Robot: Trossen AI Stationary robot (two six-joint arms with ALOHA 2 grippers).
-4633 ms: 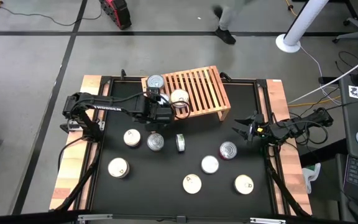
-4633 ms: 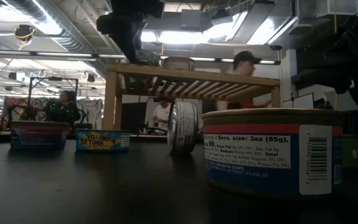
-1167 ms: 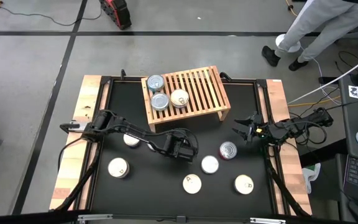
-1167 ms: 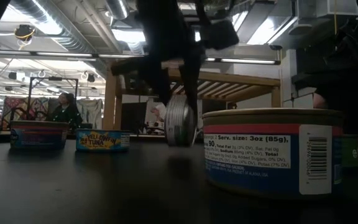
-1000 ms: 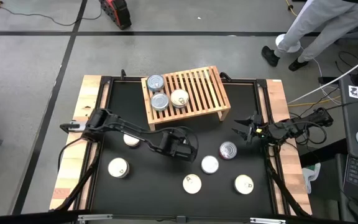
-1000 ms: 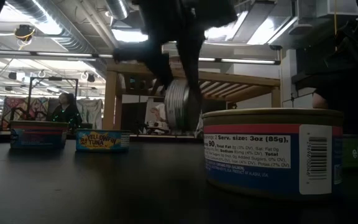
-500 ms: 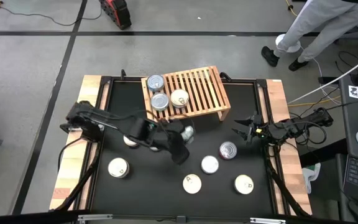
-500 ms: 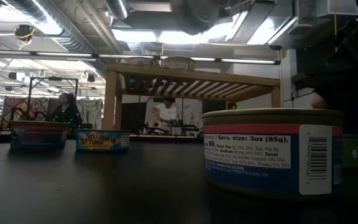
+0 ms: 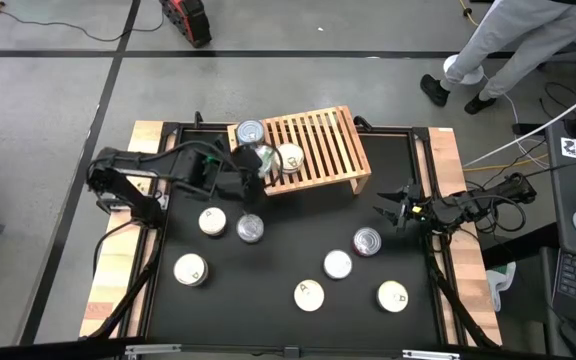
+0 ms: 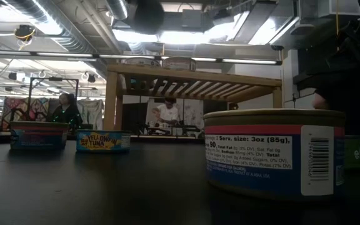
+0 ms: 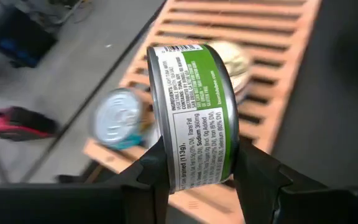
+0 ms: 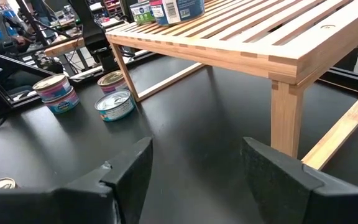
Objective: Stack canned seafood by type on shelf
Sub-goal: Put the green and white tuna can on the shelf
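Note:
My left gripper point(image 9: 258, 163) is shut on a green-labelled can point(image 11: 194, 124), held on its edge between both fingers above the left part of the shelf point(image 9: 318, 140). In the left wrist view the slatted shelf point(image 11: 278, 56) lies below it with a silver-lidded can point(image 11: 118, 118) and a cream-lidded can point(image 11: 235, 59) on it. The high view shows those as the silver-lidded can point(image 9: 251, 131) and the cream-lidded can point(image 9: 289, 157). Several more cans lie flat on the black tabletop, among them two point(image 9: 213, 221) point(image 9: 251, 228) in front of the shelf. My right gripper point(image 9: 393, 210) waits open at the table's right side.
A red-sided can point(image 9: 368, 241) and white-lidded cans point(image 9: 338, 264) point(image 9: 309, 294) point(image 9: 392, 295) point(image 9: 190, 269) are spread over the front half. Wooden rails point(image 9: 118, 260) run along both sides. A person's legs point(image 9: 528, 35) show on the floor beyond the back right corner.
The left gripper has lifted the on-edge can from the middle of the table and carried it back and left to above the shelf. The right arm has not moved.

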